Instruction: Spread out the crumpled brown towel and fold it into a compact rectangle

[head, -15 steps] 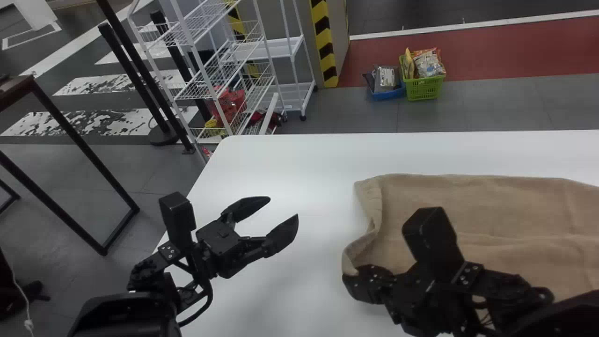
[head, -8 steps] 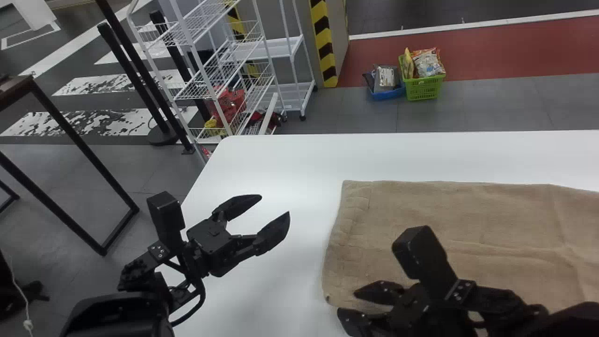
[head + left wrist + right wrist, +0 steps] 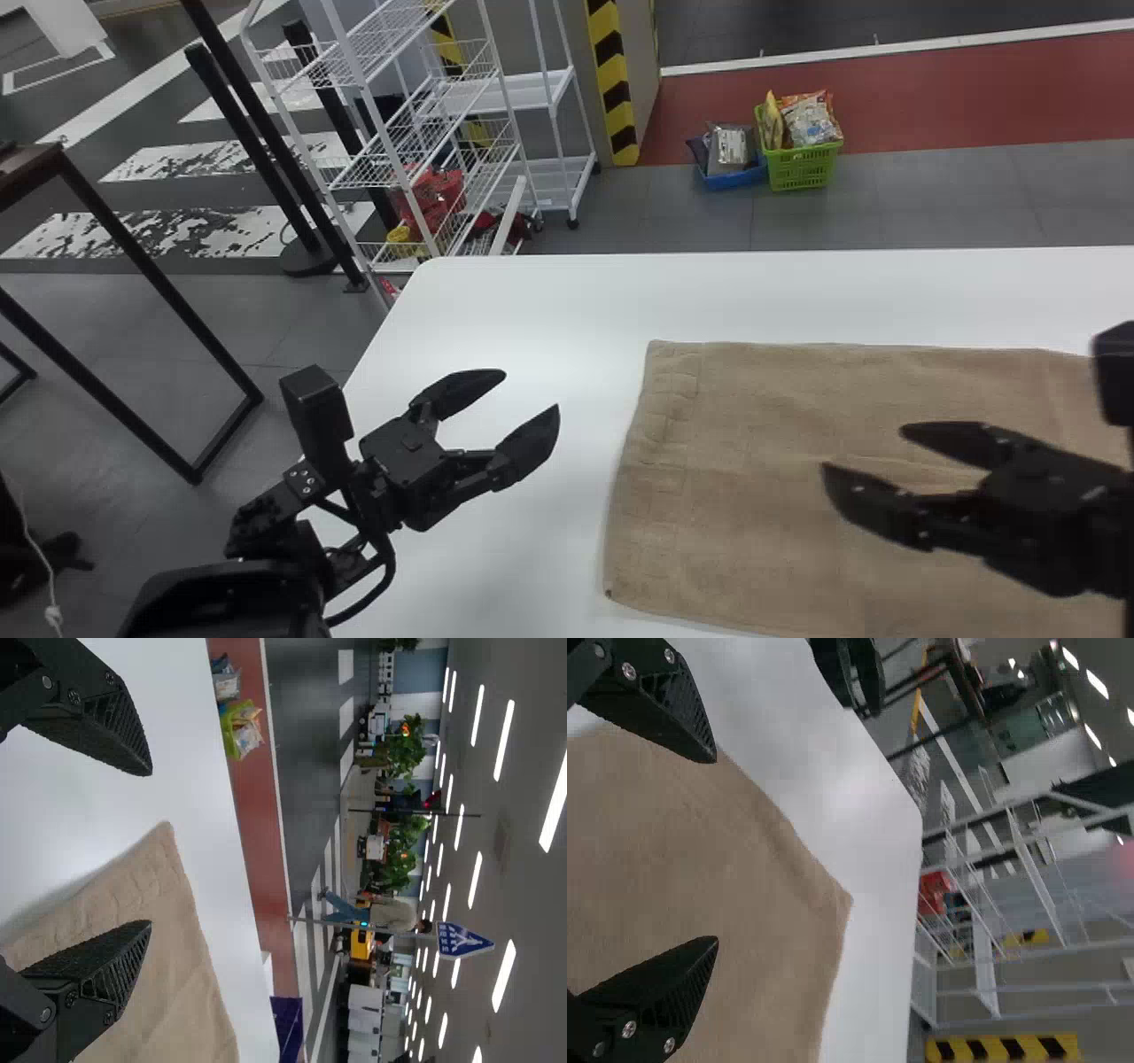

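The towel (image 3: 735, 496) lies spread on the table (image 3: 532, 310), under the right gripper (image 3: 863, 447) and to the right of the left gripper (image 3: 532, 391). The right fingers stand wide apart, holding nothing, over the cloth and pointing left across it. The left fingers are also well parted and empty, above bare table just beside the towel's left edge.

That edge runs between the two pairs of fingertips, roughly away from the robot; the far edge runs left to right, beyond the right fingers. The near edge passes partly out of the head view, so the long axis cannot be settled. The right gripper is nearer the cloth as a whole, the left nearer its far left corner. The spreading looks nearly done; a fold would likely need both pairs brought to edges or corners, as closing mid-cloth could bunch it.

The towel bears no writing that can be read, only a tiny dark mark at its near left corner. Well beyond the left fingers, a blue sign (image 3: 462, 940) carries white markings.
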